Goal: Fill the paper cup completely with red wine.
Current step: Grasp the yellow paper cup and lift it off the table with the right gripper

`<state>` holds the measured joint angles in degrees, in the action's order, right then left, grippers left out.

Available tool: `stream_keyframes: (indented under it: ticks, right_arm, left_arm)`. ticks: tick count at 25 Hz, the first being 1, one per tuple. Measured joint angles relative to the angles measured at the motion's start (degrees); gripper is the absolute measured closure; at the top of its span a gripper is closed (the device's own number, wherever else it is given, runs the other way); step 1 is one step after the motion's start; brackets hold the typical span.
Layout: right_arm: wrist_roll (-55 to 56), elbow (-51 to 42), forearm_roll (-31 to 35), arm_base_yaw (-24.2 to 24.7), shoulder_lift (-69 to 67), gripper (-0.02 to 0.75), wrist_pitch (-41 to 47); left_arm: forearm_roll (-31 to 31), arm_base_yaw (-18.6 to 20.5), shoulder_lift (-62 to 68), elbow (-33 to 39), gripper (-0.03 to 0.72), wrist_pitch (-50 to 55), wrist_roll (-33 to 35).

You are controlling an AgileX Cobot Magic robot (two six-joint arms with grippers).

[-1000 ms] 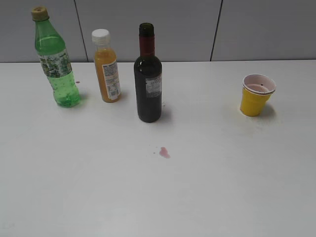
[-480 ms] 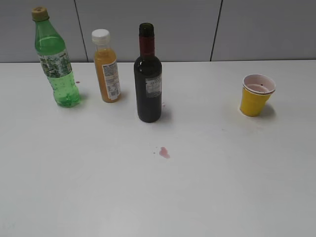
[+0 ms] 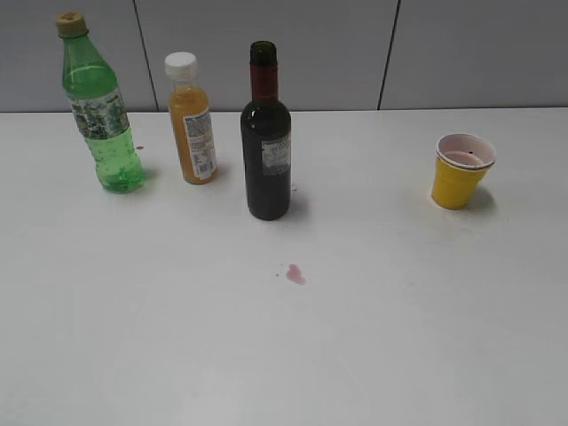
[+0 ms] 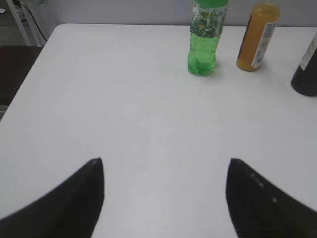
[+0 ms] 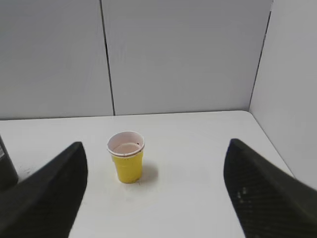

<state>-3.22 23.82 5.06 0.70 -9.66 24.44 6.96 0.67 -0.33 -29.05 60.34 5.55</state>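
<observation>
Nothing on the table has shifted since a second ago: the bottles, the cup and the small stain sit exactly where they were, and neither arm has entered the exterior view.

The left gripper (image 4: 166, 198) stands wide open over bare white table (image 4: 124, 114), its two dark fingers (image 4: 74, 198) spread far apart with nothing between them and nothing touching them. Only the fingertips show; the rest of the gripper is cut off by the lower edge. The right gripper (image 5: 153, 193) is likewise spread wide and empty, its fingers (image 5: 44, 198) framing the paper cup (image 5: 127, 162) from well back, without contact.

Nearest in the exterior view is a small pinkish stain (image 3: 295, 275) on the tabletop. Beyond it the wine bottle (image 3: 266, 142) stands upright, dark glass with a maroon neck and grey label, its mouth uncapped; the red wine (image 3: 266, 191) inside reads almost black and its level is hard to make out. The paper cup (image 3: 461, 170) stands upright well to the right of the bottle, yellow with a white rim; its inside looks pinkish-white, and whether any liquid lies in it cannot be told. Farther back and left stand an orange juice bottle (image 3: 192, 124) with a white cap and a green soda bottle (image 3: 99, 111). In the left wrist view the wine bottle is cut off at the right edge.
</observation>
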Motion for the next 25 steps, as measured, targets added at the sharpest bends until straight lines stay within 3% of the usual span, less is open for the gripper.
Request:
stream_keyframes:
  ticks: [13,20,25]
  right_arm:
    - [0.0,-0.2,0.0,0.0,-23.7,0.178,-16.0]
    - [0.0,-0.2,-1.6,0.0,-37.7,0.081,-31.8]
    - [0.0,-0.2,-1.5,0.0,-49.2,0.165,-43.9]
  left_arm:
    - [-0.5,0.0,0.0,0.0,0.106,0.0,0.0]
    - [-0.6,0.0,0.0,0.0,0.106,0.0,0.0]
    - [-0.6,0.0,0.0,0.0,0.106,0.0,0.0]
